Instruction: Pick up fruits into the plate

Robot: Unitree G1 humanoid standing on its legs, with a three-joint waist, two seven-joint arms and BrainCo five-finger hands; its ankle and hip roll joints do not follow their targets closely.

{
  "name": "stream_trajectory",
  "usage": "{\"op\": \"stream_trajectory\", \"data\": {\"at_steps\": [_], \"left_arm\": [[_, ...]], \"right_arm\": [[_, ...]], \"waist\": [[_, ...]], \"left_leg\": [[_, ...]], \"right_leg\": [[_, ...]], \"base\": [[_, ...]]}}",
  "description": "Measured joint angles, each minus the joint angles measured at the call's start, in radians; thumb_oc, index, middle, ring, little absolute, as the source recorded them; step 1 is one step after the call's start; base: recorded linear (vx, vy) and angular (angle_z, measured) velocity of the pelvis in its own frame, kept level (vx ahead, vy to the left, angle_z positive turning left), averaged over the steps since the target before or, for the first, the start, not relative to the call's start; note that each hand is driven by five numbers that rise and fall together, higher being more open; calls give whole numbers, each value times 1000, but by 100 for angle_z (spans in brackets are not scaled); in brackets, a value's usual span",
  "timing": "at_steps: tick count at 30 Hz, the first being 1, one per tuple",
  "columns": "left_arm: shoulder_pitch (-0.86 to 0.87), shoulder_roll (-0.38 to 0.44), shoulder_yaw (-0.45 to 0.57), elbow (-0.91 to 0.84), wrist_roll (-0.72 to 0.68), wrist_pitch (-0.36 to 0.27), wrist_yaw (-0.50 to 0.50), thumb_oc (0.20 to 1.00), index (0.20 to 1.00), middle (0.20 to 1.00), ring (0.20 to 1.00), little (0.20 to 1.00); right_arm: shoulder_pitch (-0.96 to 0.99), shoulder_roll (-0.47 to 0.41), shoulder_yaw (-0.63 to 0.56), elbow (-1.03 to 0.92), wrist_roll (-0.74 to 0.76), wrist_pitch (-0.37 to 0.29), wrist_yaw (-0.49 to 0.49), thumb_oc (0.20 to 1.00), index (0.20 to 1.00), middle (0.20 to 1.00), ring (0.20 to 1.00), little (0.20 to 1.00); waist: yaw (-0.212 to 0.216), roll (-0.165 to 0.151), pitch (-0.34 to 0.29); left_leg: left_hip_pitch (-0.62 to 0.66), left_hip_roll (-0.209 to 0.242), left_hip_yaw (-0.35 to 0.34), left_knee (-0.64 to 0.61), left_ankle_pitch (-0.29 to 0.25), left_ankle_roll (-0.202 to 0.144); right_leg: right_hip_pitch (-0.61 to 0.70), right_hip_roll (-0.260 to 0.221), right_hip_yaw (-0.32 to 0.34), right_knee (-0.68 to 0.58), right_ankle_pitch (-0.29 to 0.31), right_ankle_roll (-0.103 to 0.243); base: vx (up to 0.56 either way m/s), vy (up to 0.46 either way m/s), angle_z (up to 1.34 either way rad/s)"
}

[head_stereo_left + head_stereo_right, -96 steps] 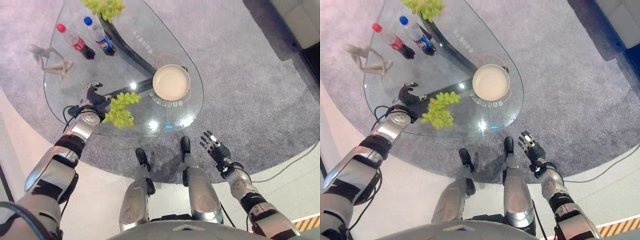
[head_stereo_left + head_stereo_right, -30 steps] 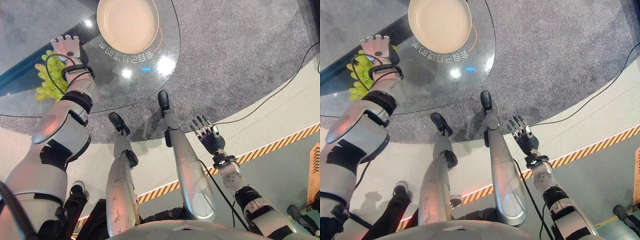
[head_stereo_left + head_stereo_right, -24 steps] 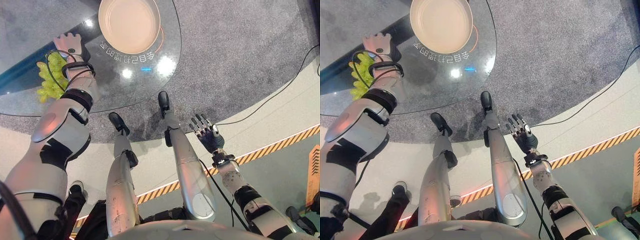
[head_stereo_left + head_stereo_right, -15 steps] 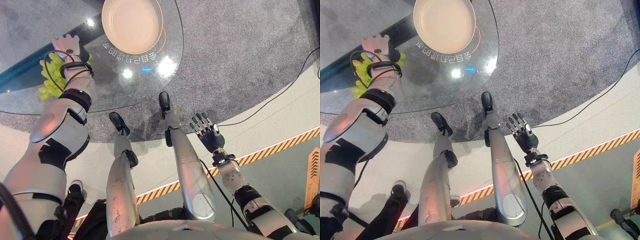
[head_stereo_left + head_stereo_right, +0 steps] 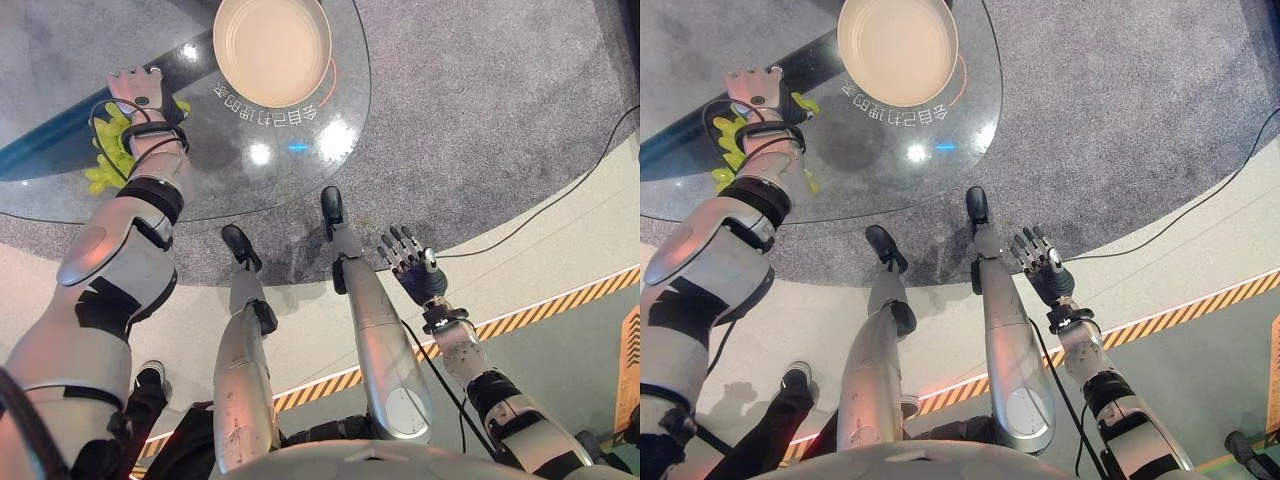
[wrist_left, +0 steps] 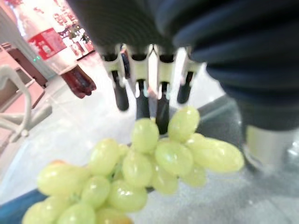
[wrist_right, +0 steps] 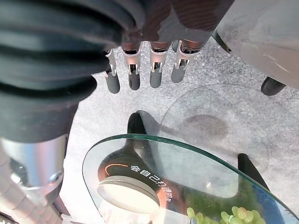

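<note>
A bunch of green grapes (image 5: 112, 152) lies on the glass table (image 5: 330, 150) near its front edge. My left hand (image 5: 137, 88) hovers over the bunch, fingers half bent. In the left wrist view the dark fingertips (image 6: 142, 103) reach just past the top grapes (image 6: 154, 161) without curling round them. The empty beige plate (image 5: 272, 48) stands on the table to the right of the hand. My right hand (image 5: 410, 272) hangs open beside my right leg, off the table, over the floor.
A cola bottle (image 6: 56, 44) and a white figurine (image 6: 18, 116) stand beyond the grapes. Grey carpet (image 5: 480, 110) surrounds the table. A yellow-black stripe (image 5: 560, 300) crosses the floor at right. A person's shoe (image 5: 150, 376) shows at lower left.
The camera has tilted down towards my legs. My left hand, earlier higher up beside the grapes, now hovers lower above them. The right hand has stayed open at my side.
</note>
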Motion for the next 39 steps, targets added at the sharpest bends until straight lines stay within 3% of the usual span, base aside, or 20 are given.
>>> {"op": "stream_trajectory", "data": {"at_steps": [20,25,31,39], "left_arm": [[82,80,-17,-116,83,-18,-143,1000,1000,1000,1000,1000],[111,84,-17,-120,83,38,-151,1000,1000,1000,1000,1000],[103,91,-11,-134,77,152,-143,1000,1000,1000,1000,1000],[92,87,15,-133,27,201,-104,1000,1000,1000,1000,1000]], "right_arm": [[0,1,-17,0,1,8,0,1000,1000,1000,1000,1000],[0,-2,-23,-2,1,8,0,1000,1000,1000,1000,1000],[2,-3,-21,-28,2,4,0,1000,1000,1000,1000,1000],[2,-2,-19,-66,2,-1,0,1000,1000,1000,1000,1000]], "waist": [[36,5,0],[39,5,0],[36,6,-1],[38,6,-1]], "left_leg": [[46,-3,2,-14,4,-2],[37,-3,3,-14,-2,-2],[2,-1,6,-13,0,0],[-28,-1,-3,-10,3,-4]], "right_leg": [[46,-1,-1,-16,-2,2],[35,-2,0,-14,-2,2],[0,0,2,-13,-2,2],[-21,-1,-8,-14,-2,2]], "base": [[1,3,0],[7,28,0],[3,5,0],[9,1,2]]}}
